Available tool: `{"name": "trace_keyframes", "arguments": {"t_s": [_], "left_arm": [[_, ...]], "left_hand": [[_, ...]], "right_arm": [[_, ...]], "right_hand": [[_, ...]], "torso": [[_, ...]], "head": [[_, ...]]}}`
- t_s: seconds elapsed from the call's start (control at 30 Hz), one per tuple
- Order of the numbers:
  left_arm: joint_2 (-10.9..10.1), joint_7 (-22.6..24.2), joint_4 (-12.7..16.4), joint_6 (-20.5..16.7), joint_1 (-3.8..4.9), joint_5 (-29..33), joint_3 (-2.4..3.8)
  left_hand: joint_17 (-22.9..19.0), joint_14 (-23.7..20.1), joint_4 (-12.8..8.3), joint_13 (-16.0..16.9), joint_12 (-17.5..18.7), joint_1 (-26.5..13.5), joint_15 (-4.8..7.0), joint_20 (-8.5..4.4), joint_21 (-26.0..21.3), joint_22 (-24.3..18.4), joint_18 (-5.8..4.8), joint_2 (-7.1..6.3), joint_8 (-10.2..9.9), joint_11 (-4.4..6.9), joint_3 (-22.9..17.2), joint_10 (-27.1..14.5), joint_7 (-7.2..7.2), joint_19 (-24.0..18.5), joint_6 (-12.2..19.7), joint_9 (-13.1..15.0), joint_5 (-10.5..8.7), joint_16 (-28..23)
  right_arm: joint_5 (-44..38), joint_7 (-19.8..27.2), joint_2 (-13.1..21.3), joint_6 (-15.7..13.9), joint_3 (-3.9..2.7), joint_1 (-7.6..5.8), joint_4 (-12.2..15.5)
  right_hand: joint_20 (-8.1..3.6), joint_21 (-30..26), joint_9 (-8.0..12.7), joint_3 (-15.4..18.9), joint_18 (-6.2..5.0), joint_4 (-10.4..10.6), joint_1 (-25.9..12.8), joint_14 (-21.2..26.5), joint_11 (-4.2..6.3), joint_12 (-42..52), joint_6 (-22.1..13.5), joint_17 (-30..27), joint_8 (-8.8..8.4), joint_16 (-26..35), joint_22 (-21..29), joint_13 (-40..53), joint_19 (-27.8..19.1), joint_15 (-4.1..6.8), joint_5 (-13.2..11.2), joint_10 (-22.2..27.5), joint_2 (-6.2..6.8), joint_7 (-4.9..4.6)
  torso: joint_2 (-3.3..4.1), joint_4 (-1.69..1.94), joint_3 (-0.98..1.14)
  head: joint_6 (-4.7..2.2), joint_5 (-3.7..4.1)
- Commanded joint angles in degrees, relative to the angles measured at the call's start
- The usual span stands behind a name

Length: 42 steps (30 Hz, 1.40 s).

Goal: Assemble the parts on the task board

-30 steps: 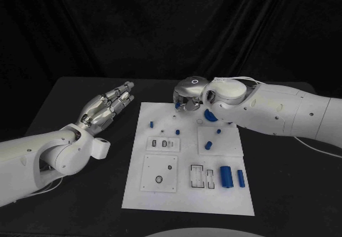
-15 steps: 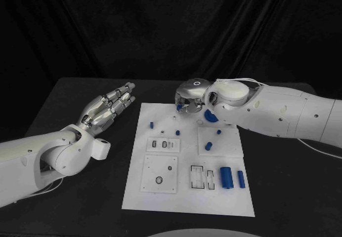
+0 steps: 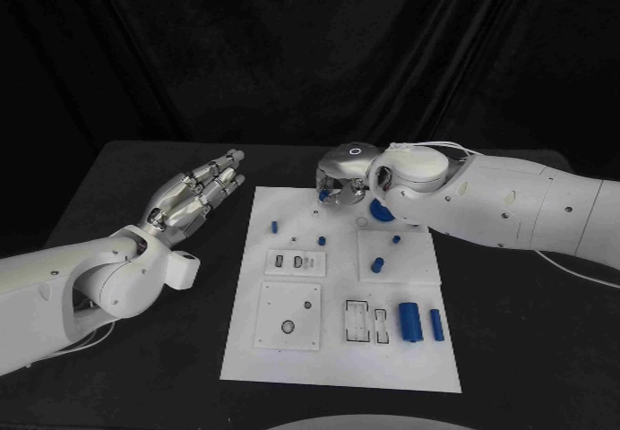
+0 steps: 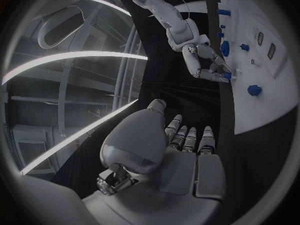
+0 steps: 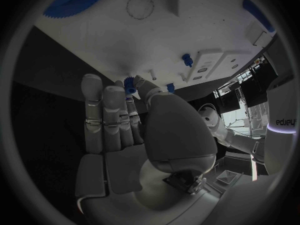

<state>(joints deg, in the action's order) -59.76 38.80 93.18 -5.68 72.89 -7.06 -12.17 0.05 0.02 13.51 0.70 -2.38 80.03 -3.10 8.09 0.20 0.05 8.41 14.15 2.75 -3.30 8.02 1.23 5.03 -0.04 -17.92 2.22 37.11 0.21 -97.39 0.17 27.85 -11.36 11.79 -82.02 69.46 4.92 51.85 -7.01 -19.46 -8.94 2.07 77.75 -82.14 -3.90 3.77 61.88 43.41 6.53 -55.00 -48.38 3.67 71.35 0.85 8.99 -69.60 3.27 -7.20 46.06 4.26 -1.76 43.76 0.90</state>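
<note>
Left to right. The left hand (image 3: 193, 197) lies off the task board's left edge, over the black table (image 3: 129, 358), fingers extended side by side and grasping nothing; the left wrist view confirms a flat, unloaded palm (image 4: 181, 155). The white task board (image 3: 259, 358) occupies the table's middle. On its left half, a small blue peg (image 3: 274, 226) stands near the far edge, and a second small blue peg (image 3: 321, 240) stands just to the right of it. Nearer the robot lie a small slotted plate (image 3: 296, 261) and a larger plate with an oval opening (image 3: 289, 313); these openings appear unfilled. Farther right, a blue part (image 3: 377, 264) sits on a raised square, and two blue cylinders (image 3: 409, 321) lie loose beside empty rectangular slots (image 3: 357, 321). The right hand (image 3: 344, 184) hovers over the board's far edge, fingers curled around a small blue part (image 5: 129, 86) pinched at the fingertips; a blue toothed disc (image 3: 380, 210) lies just beside it.

Judged progress: early. Several parts appear loose and most recesses open; one part is in hand, not yet seated, and placement of most of the others remains.
</note>
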Motion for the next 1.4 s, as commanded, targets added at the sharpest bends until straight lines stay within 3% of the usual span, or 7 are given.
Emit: {"name": "trace_keyframes", "arguments": {"t_s": [0.03, 0.93, 1.03, 1.1, 1.17, 1.2, 1.4], "left_arm": [[0.2, 6.2, -0.1, 1.2, 0.14, 1.0, 0.05], [0.6, 5.9, -1.0, 1.9, 0.13, 1.2, 0.05], [0.6, 5.8, -1.1, 1.9, 0.13, 1.2, 0.05], [0.6, 5.8, -1.1, 1.9, 0.13, 1.2, 0.04], [0.6, 5.7, -1.2, 2.0, 0.13, 1.2, 0.04], [0.6, 5.7, -1.2, 2.0, 0.13, 1.2, 0.04], [0.4, 5.6, -1.4, 2.3, 0.13, 1.2, 0.04]], "left_hand": [[0.0, 0.0, 0.0, 0.0, -0.1, 0.4, -0.27, 0.41, -0.2, 0.0, 0.62, 0.27, 0.1, -0.36, -0.3, 0.1, 0.32, 0.1, 0.3, 0.0, 0.19, -0.2], [0.0, 0.0, -0.1, 0.1, -0.2, 0.2, -0.58, 1.09, -0.1, 0.0, 0.95, 0.34, 0.3, -0.66, -0.7, 0.1, 0.62, 0.1, -0.5, 0.1, 0.20, -0.2], [0.0, 0.0, -0.1, 0.1, -0.2, 0.2, -0.58, 1.09, -0.1, 0.0, 0.95, 0.34, 0.3, -0.66, -0.7, 0.1, 0.62, 0.1, -0.5, 0.1, 0.20, -0.2], [0.0, 0.0, -0.1, 0.1, -0.2, 0.2, -0.58, 1.09, -0.1, 0.0, 0.95, 0.34, 0.3, -0.66, -0.7, 0.1, 0.62, 0.1, -0.5, 0.1, 0.20, -0.2], [0.0, 0.0, -0.1, 0.1, -0.2, 0.2, -0.58, 1.09, -0.1, 0.0, 0.95, 0.34, 0.3, -0.66, -0.7, 0.1, 0.62, 0.1, -0.5, 0.1, 0.20, -0.2], [0.0, 0.0, -0.1, 0.1, -0.2, 0.2, -0.58, 1.09, -0.1, 0.0, 0.95, 0.34, 0.3, -0.66, -0.7, 0.1, 0.62, 0.1, -0.5, 0.1, 0.20, -0.2], [0.0, 0.0, -0.1, 0.0, -0.1, 0.2, -0.64, 1.18, -0.1, 0.0, 1.01, 0.35, 0.3, -0.74, -0.7, 0.1, 0.70, 0.1, -0.7, 0.1, 0.21, -0.2]], "right_arm": [[-0.1, -0.6, -0.1, 0.3, 0.07, 0.38, -0.2], [0.1, -0.7, -0.4, 0.6, 0.07, 0.80, 0.1], [0.1, -1.7, -0.4, 1.4, 0.07, 0.80, 0.0], [0.1, -2.5, -0.3, 2.1, 0.07, 0.80, -0.1], [0.1, -3.1, -0.1, 2.4, 0.07, 0.81, -0.1], [0.1, -3.2, -0.1, 2.3, 0.07, 0.81, -0.2], [0.2, -1.5, 1.1, -3.0, 0.07, 0.78, -0.1]], "right_hand": [[0.04, -0.4, -2.3, -0.3, -0.01, 0.1, 0.3, 0.5, -0.04, -0.3, 0.1, -0.2, -0.06, 0.3, 0.1, -0.1, -0.3, 0.02, 0.3, 0.4, 0.29, 0.43], [0.54, -1.9, -2.1, -0.7, -0.31, 0.8, -0.1, 1.4, -0.61, -0.2, -1.6, -1.6, -1.43, 1.6, 1.0, -0.1, -1.6, -0.46, -0.1, 2.4, 0.85, 0.19], [1.11, -4.0, -0.4, -0.5, -0.64, 1.2, -0.6, 2.8, -1.60, -0.3, -8.1, -3.4, -2.97, 3.3, 2.4, -0.2, -3.1, -1.12, -0.4, 7.4, 1.89, 0.55], [1.40, -7.2, 2.5, 1.1, -1.23, 0.9, -0.6, 4.9, -2.90, -0.2, -19.9, -5.9, -3.14, 5.5, 4.5, -0.2, -5.3, -1.17, -0.7, 16.3, 2.12, 1.76], [1.43, -9.0, 3.7, 2.3, -1.47, 0.7, -0.7, 6.2, -3.31, -0.1, -26.3, -7.4, -3.44, 6.8, 5.6, -0.2, -6.5, -1.23, -0.9, 20.1, 1.91, 2.76], [1.70, -9.6, 4.3, 3.4, -1.41, 0.6, -0.7, 7.5, -3.83, -0.1, -32.7, -8.9, -3.79, 8.1, 5.6, -0.1, -7.1, -1.57, -1.0, 24.0, 1.74, 3.90], [2.01, -11.8, 4.5, 6.3, -1.50, 1.2, -0.7, 10.6, -3.27, 0.1, -37.9, -9.7, -4.02, 9.2, 5.6, -0.1, -8.7, -1.67, -1.6, 31.0, 1.28, 5.10]], "torso": [[0.01, 0.04, -0.02], [0.02, 0.01, -0.01], [0.02, 0.00, -0.01], [0.02, 0.00, -0.01], [0.02, 0.01, -0.01], [0.02, 0.01, -0.01], [0.03, 0.01, -0.01]], "head": [[0.09, -0.03], [0.06, -0.02], [0.05, 0.03], [0.05, 0.03], [0.08, 0.02], [0.08, 0.02], [0.16, -0.17]]}}
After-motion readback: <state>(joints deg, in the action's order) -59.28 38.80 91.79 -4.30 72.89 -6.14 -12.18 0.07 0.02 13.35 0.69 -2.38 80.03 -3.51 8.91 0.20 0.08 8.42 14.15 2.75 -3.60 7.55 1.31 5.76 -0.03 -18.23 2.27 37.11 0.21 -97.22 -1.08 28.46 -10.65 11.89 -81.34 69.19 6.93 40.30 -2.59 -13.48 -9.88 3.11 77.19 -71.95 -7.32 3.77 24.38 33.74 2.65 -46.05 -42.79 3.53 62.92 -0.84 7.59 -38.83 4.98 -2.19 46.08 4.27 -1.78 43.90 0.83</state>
